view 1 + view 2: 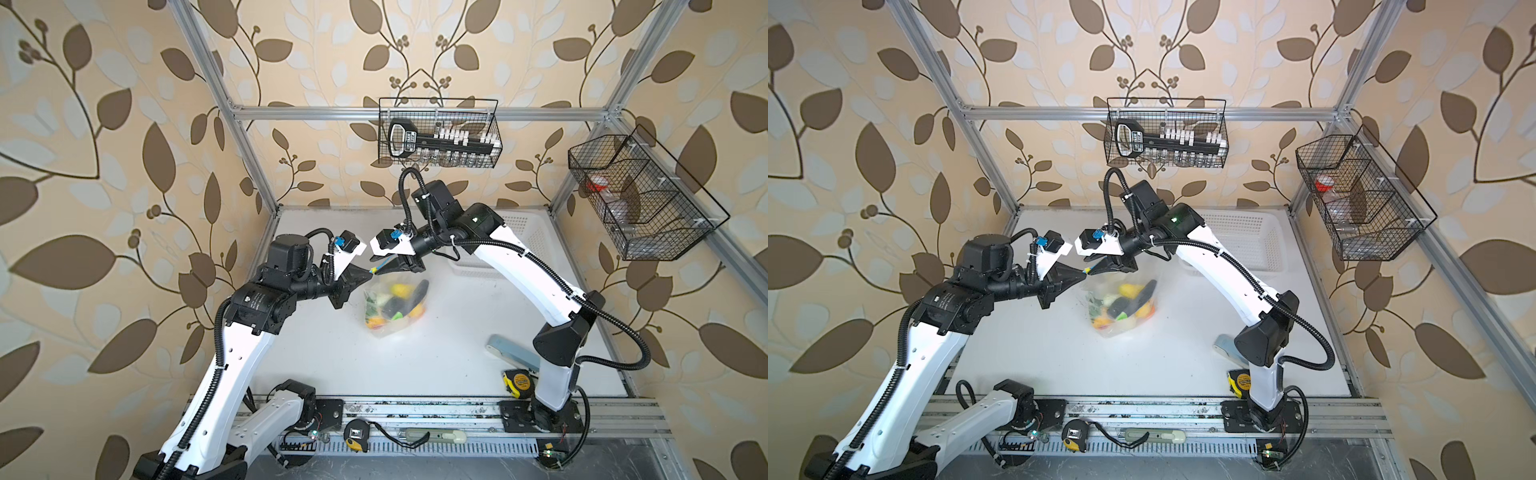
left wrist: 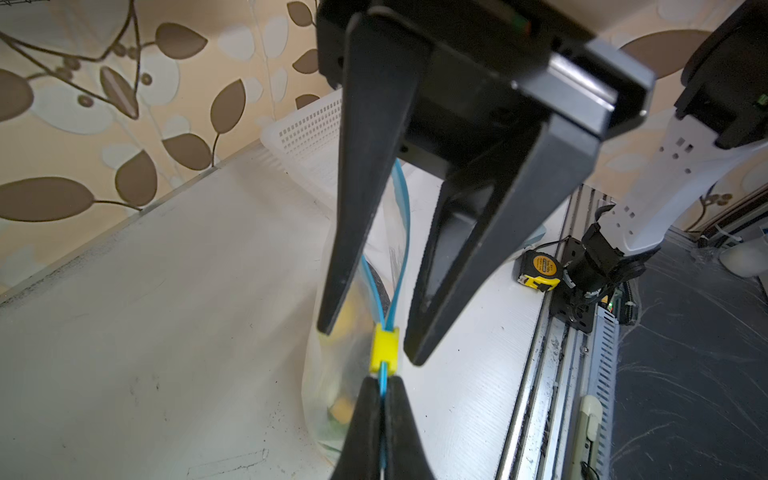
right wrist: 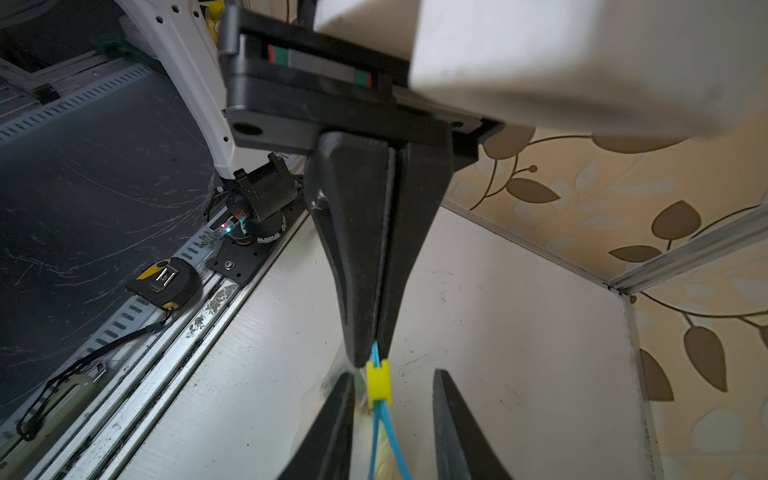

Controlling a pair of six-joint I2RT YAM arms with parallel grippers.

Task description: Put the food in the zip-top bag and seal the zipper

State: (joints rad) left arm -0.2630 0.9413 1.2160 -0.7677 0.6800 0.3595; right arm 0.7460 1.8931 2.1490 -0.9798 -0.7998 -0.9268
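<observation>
The zip-top bag stands on the white table with its mouth held up. The food shows through it as yellow, orange, green and dark pieces. My left gripper is shut on the end of the blue zipper, just outside the yellow slider. My right gripper is open, with one finger on each side of the slider and a gap on one side. Past the slider the zipper's two tracks spread apart. In both top views the two grippers meet tip to tip above the bag.
A white perforated basket sits at the back right behind the right arm. A pale blue-grey case and a yellow-and-black tape measure lie near the right arm's base. Wire baskets hang on the walls.
</observation>
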